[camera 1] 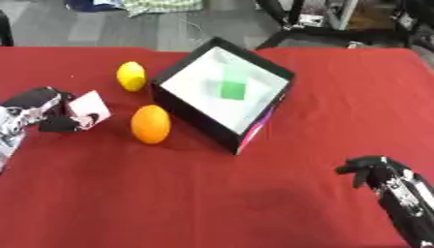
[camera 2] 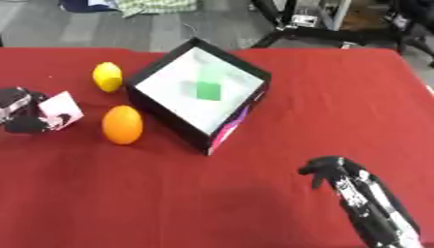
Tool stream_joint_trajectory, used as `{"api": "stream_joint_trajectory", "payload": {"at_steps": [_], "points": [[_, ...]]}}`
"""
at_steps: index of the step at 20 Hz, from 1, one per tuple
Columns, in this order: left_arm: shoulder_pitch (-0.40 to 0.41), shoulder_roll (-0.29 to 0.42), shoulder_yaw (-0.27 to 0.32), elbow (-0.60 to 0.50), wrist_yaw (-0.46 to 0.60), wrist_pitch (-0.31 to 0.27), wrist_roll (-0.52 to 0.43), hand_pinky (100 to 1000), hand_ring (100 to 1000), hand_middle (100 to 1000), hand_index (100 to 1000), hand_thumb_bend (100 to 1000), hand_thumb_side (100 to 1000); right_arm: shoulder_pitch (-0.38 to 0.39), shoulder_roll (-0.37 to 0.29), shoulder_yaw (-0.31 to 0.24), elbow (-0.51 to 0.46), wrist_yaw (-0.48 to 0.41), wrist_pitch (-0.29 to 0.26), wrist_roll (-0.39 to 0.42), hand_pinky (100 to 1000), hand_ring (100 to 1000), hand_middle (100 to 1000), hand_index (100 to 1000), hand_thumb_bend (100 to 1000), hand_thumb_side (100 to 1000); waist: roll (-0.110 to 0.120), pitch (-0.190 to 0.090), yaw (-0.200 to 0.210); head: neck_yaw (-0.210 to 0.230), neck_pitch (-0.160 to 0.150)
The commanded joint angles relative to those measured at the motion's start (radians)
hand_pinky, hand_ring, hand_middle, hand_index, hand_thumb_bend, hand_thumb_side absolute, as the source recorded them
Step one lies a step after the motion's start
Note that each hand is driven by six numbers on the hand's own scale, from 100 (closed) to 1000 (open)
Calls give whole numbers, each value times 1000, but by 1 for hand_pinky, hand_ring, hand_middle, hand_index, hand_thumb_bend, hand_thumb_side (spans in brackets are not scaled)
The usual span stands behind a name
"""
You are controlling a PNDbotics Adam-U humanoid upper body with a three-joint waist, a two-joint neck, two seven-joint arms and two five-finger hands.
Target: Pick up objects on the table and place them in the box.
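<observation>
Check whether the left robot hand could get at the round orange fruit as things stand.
Probably not yet: the left robot hand is beside the round orange fruit with bare red cloth between, but already holds a small pale pink block.

Grey floor [camera 1: 127, 29] and black stand legs [camera 2: 339, 34] beyond the red table [camera 1: 169, 203].

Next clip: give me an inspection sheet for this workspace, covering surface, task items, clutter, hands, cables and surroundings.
Surface: red tablecloth, flat, no spills seen.
Task items: black box with white inside, turned cornerwise, a green square lying in it; lemon and orange on the cloth to its left, apart from each other.
Clutter: nothing seen.
Hands: left hand at the left edge, curled on a small pale pink block; right hand lower right, fingers curled, holding nothing.
Cables: nothing seen on the table.
Surroundings: grey floor, black stand legs and cloth items beyond the far edge.
</observation>
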Motion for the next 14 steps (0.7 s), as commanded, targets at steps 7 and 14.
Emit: {"api": "stream_joint_trajectory", "payload": {"at_steps": [7, 14], "points": [[-238, 70, -33, -191, 95, 6, 26, 728, 508, 507, 708, 100, 213, 3, -15, 5, -23, -1, 0, 6, 1000, 716, 411, 686, 100, 647, 13, -20, -8, 2, -1], [-420, -144, -154, -32, -92, -59, 4, 725, 526, 520, 730, 100, 177, -6, -14, 14, -19, -15, 1, 24, 1000, 716, 411, 686, 100, 630, 5, -22, -30, 14, -1]]}}
